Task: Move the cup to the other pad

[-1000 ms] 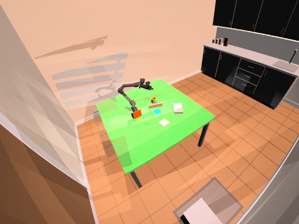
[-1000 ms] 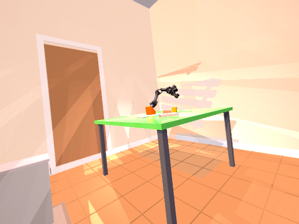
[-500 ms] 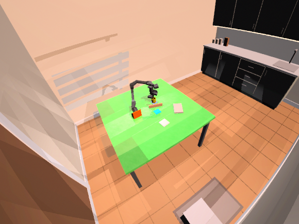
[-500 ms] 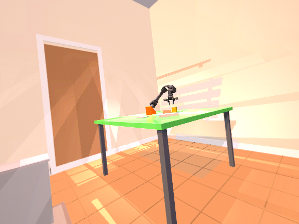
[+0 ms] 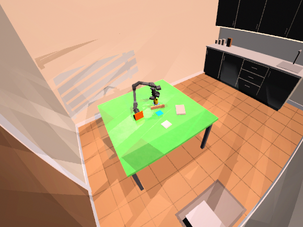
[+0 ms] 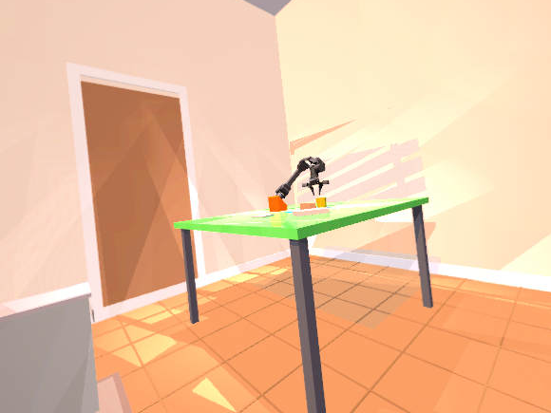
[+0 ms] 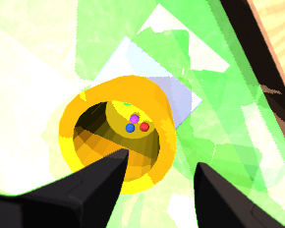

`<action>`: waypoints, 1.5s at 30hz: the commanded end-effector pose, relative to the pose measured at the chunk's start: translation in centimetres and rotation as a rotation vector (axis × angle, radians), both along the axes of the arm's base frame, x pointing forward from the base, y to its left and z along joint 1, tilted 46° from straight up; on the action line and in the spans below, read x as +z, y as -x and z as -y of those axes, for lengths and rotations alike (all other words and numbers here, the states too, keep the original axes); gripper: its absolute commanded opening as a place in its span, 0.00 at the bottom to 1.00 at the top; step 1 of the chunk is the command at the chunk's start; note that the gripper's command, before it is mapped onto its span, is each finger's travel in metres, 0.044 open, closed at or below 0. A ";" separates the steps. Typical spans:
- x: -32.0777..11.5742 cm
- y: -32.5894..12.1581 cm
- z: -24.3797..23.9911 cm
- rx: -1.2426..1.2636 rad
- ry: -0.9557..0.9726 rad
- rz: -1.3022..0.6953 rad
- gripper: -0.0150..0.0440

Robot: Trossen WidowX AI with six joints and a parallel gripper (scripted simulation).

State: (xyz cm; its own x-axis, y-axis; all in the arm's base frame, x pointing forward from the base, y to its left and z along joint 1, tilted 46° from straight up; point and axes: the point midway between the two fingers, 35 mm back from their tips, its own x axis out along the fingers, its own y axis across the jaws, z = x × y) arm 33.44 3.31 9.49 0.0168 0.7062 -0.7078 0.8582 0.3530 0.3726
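The yellow-orange cup [image 5: 155, 102] [image 6: 321, 202] [image 7: 133, 85] stands upright on a pale bluish pad [image 7: 123, 59]. In the wrist view, a purple marble [image 7: 135, 119], a blue marble [image 7: 130, 128] and a red marble [image 7: 143, 127] lie inside on its bottom, with a bit of green at the edge. My gripper [image 6: 316, 194] [image 7: 161, 163] is partly open and empty, pointing down above the cup. In the wrist view one finger overlaps the cup's mouth and the other lies right of the rim. A white pad [image 5: 166, 124] and a cyan pad [image 5: 159, 112] lie on the table.
A low orange-brown bar [image 5: 157, 106] [image 6: 308, 206] stands beside the cup, between it and the cyan and white pads. A pale pink flat block [image 5: 180, 109] [image 6: 311, 212] lies farther right in the top view. An orange block [image 5: 138, 115] [image 6: 276, 203] is by the arm's base.
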 end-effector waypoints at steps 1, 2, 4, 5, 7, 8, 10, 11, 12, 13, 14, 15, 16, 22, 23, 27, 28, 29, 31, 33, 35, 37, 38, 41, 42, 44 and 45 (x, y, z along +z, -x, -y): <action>-0.6 0.2 -0.6 -0.001 -0.006 -0.012 0.54; -0.7 0.2 -0.7 -0.001 -0.006 -0.012 0.54; -0.9 0.2 -0.9 -0.001 -0.006 -0.012 0.54; -1.1 0.2 -1.1 -0.001 -0.006 -0.012 0.54; -1.3 0.1 -1.3 -0.001 -0.006 -0.012 0.54; -1.4 0.1 -1.4 -0.001 -0.006 -0.012 0.54; -1.6 0.1 -1.6 -0.002 -0.006 -0.012 0.54; -1.7 0.1 -1.8 -0.002 -0.006 -0.012 0.54; -1.8 0.1 -1.9 -0.002 -0.006 -0.012 0.54; -2.0 0.1 -2.0 -0.002 -0.006 -0.012 0.54; -2.1 0.1 -2.1 -0.001 -0.006 -0.012 0.54; -2.2 0.1 -2.2 -0.001 -0.006 -0.012 0.54; -2.3 0.1 -2.3 -0.001 -0.007 -0.012 0.54; -3.0 0.2 -3.1 -0.001 -0.008 -0.012 0.54; -3.1 0.2 -3.2 -0.001 -0.008 -0.012 0.54; -3.5 0.3 -3.7 -0.001 -0.009 -0.012 0.54; -3.6 0.3 -3.8 -0.001 -0.009 -0.012 0.54; -3.7 0.3 -3.9 -0.001 -0.009 -0.012 0.54; -3.8 0.3 -4.0 -0.001 -0.010 -0.012 0.54; -3.9 0.3 -4.1 -0.001 -0.010 -0.012 0.54; -3.9 0.3 -4.1 -0.001 -0.010 -0.012 0.54; -3.9 0.3 -4.1 -0.001 -0.010 -0.012 0.54; -3.7 0.1 -4.0 0.003 -0.005 -0.002 0.53; -3.7 0.1 -4.0 0.003 -0.005 -0.002 0.49; -3.7 0.1 -4.0 0.003 -0.005 -0.002 0.48; -3.7 0.1 -4.0 0.003 -0.005 -0.002 0.46; -3.7 0.1 -4.0 0.003 -0.005 -0.002 0.45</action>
